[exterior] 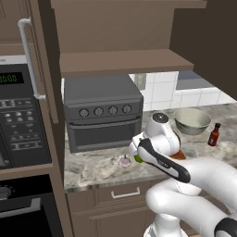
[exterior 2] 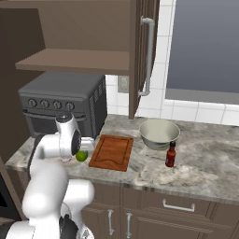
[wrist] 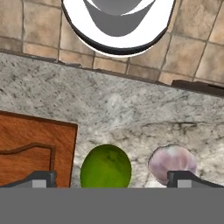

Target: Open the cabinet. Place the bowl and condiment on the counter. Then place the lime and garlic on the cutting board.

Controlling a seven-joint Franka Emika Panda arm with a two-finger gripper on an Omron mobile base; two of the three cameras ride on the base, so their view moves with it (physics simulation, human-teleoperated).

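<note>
My claw (wrist: pixel 112 179) hangs wide open above the front edge of the counter (exterior 2: pixel 210 163), its two fingertips (wrist: pixel 41 178) straddling the lime (wrist: pixel 106 166) and gripping nothing; whether either tip touches the fruit I cannot tell. The lime sits on the bare stone just beside the cutting board (exterior 2: pixel 112 151), near the counter's front edge, and the garlic (wrist: pixel 172 162) lies just beside the lime on its far side from the board, also on the stone. The board itself carries nothing. Further along the counter toward the tiled back wall stands the bowl (exterior 2: pixel 158 133), upright and, as far as its inside shows, empty, with the condiment (exterior 2: pixel 171 155) bottle standing apart from it, nearer the front edge. Above, the cabinet (exterior: pixel 125 60) stands with its doors swung open and its one visible shelf bare. A dark toaster oven (exterior: pixel 102 113) sits on the counter beneath it, against the back.
</note>
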